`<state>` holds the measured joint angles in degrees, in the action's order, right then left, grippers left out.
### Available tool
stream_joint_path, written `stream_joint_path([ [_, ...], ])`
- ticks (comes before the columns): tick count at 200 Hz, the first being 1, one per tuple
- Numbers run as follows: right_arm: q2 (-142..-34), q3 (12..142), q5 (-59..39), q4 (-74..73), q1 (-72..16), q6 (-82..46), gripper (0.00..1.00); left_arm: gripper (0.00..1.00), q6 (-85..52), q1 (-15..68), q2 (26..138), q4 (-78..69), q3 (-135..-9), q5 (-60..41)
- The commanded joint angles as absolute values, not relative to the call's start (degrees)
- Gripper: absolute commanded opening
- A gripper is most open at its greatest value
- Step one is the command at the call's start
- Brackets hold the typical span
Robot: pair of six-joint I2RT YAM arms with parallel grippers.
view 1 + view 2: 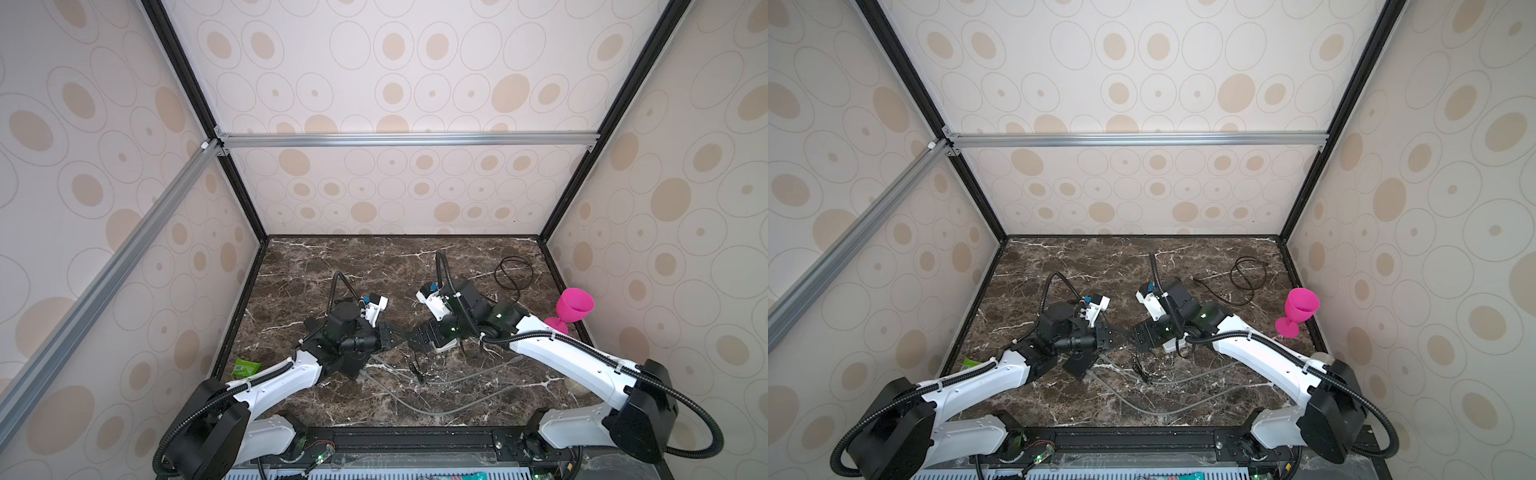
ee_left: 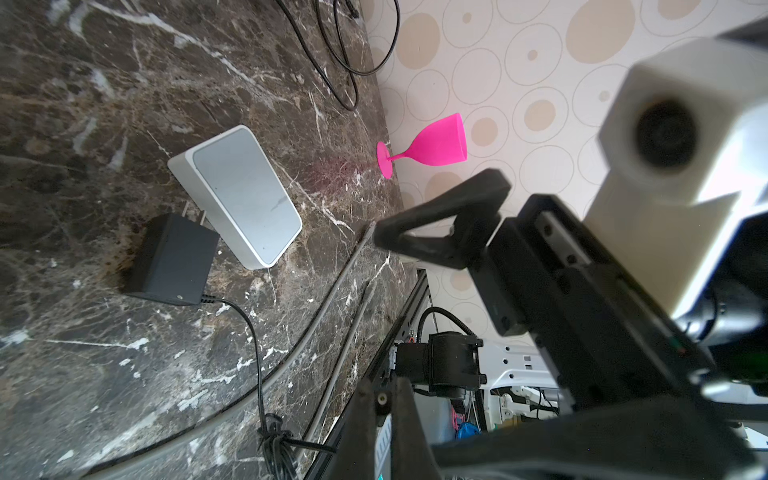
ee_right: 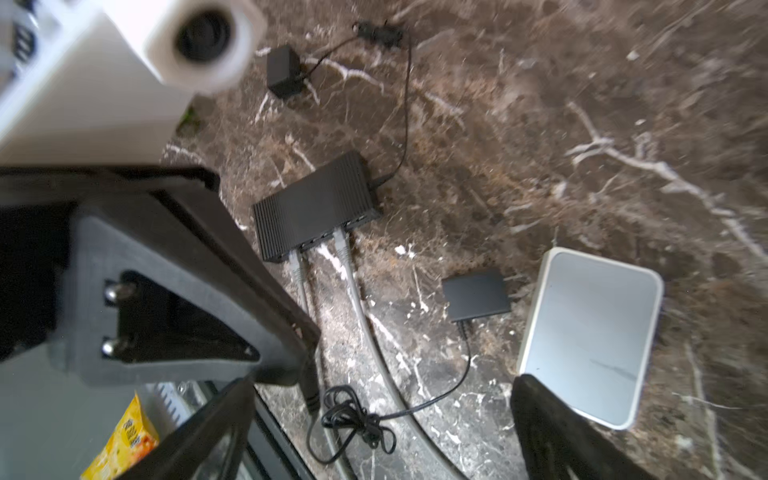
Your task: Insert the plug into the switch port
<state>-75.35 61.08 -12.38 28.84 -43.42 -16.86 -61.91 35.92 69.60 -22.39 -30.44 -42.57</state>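
2 grey plugs (image 3: 340, 241) sit side by side in ports on the front face of the black switch (image 3: 316, 208). The switch lies flat on the bench (image 3: 540, 124), a little left of centre in the right wrist view. Their grey cables (image 3: 361, 316) run from it toward the bottom of the frame. In a top view the switch (image 1: 1077, 368) shows in the lower centre as a dark block, partly under the left arm (image 1: 976, 382). A thin cord leaves a short side of the switch and leads to a small black adapter (image 3: 282, 70) at the top of the right wrist view. A second adapter (image 2: 170, 262) lies left of centre in the left wrist view, its prongs just beside a white box (image 2: 245, 195), and its cord runs through a tied bundle (image 3: 353, 419) to a plug in the left jaws. The right jaws stand wide open in the right wrist view, 1 at the left and 1 at the lower right overlapping a corner of the white box. I cannot tell whether it touches the box. The left jaws, at the bottom edge of the left wrist view, are closed. In both top views the left arm and the right arm (image 1: 561, 353) meet tip to tip in the lower centre. Near the right wall a pink goblet (image 1: 573, 305) stands upright, with a loose black cable (image 1: 515, 274) coiled beyond it. A green packet (image 1: 245, 368) lies at the left edge of the bench.
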Motion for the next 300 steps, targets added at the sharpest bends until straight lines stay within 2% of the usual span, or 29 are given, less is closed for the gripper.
stream_joint_path([
  [1, -73.12, 59.45, -10.0, 26.32, -42.59, -22.57, 1.0, 0.0, -61.0, 36.26, 68.6, -22.05, -30.7, -43.26],
  [14, -71.79, 58.12, -13.39, 24.95, -41.64, -24.25, 1.0, 0.0, -60.74, 36.27, 68.62, -21.6, -31.02, -43.33],
  [40, -67.52, 53.23, -12.3, 18.1, -41.39, -27.22, 1.0, 0.0, -60.38, 36.29, 68.73, -21.11, -31.29, -43.15],
  [58, -66.96, 53.71, -10.08, 19.21, -41.35, -27.76, 1.0, 0.0, -60.39, 36.23, 68.6, -21.03, -31.37, -43.2],
  [70, -67.3, 55.02, -10.07, 21.77, -41.45, -26.4, 0.99, 0.0, -60.29, 36.24, 68.47, -20.69, -31.44, -43.17],
  [80, -67.1, 55.13, -10.7, 22.33, -42.09, -23.63, 0.95, 0.0, -60.21, 36.24, 68.38, -20.52, -31.44, -43.22],
  [93, -65.58, 53.61, -8.3, 20.74, -45.43, -18.19, 0.95, 0.0, -60.21, 36.22, 68.29, -20.59, -31.54, -43.24],
  [105, -63.95, 51.46, -4.23, 18.53, -49.29, -14.0, 0.96, 0.0, -60.3, 36.28, 68.2, -20.64, -31.49, -43.24],
  [118, -63.58, 50.37, -6.78, 18.06, -50.24, -13.25, 1.0, 0.0, -60.3, 36.21, 68.29, -20.61, -31.6, -43.24],
  [150, -69.36, 56.8, -5.66, 26.49, -49.45, -23.26, 1.0, 0.0, -60.25, 36.21, 68.9, -20.58, -32.34, -43.42],
  [159, -72.06, 61.3, -8.84, 31.7, -49.16, -21.21, 1.0, 0.0, -60.08, 36.26, 69.06, -20.32, -32.61, -43.43],
  [171, -73.47, 63.91, -7.92, 34.04, -49.72, -19.6, 1.0, 0.0, -59.95, 36.27, 69.15, -19.88, -32.96, -43.42],
  [201, -67.19, 57.11, -3.69, 25.15, -49.82, -21.14, 1.0, 0.0, -59.1, 36.26, 69.26, -18.5, -33.88, -43.5],
  [225, -61.18, 50.73, -5.01, 15.89, -49.47, -24.04, 1.0, 0.0, -58.82, 36.14, 69.26, -18.02, -34.1, -43.42],
  [239, -60.64, 50.02, -5.0, 15.24, -49.4, -22.81, 0.94, 0.0, -58.76, 36.17, 69.48, -18.01, -34.28, -43.43],
  [250, -60.32, 49.77, -4.19, 15.77, -49.43, -23.03, 0.86, 0.0, -58.83, 36.21, 69.86, -18.14, -34.45, -43.55],
  [257, -60.12, 49.06, -2.73, 14.93, -49.38, -25.29, 0.85, 0.0, -58.8, 36.15, 70.04, -18.28, -34.61, -43.59],
  [265, -60.73, 49.68, -3.52, 16.36, -48.88, -25.65, 0.89, 0.0, -58.8, 36.17, 70.27, -18.3, -34.86, -43.63],
  [269, -61.63, 50.63, -3.85, 17.93, -48.87, -25.26, 0.98, 0.0, -58.87, 36.18, 70.33, -18.28, -34.93, -43.67],
  [272, -62.35, 51.62, -3.66, 19.75, -48.91, -24.71, 1.0, 0.0, -58.81, 36.2, 70.39, -18.28, -34.93, -43.68],
  [284, -65.54, 54.88, -2.45, 25.5, -49.46, -23.64, 1.0, 0.0, -58.77, 36.13, 70.57, -18.19, -35.22, -43.66],
  [300, -66.75, 54.94, 0.65, 25.93, -51.6, -22.08, 1.0, 0.0, -58.62, 36.2, 70.71, -18.04, -35.28, -43.63],
])
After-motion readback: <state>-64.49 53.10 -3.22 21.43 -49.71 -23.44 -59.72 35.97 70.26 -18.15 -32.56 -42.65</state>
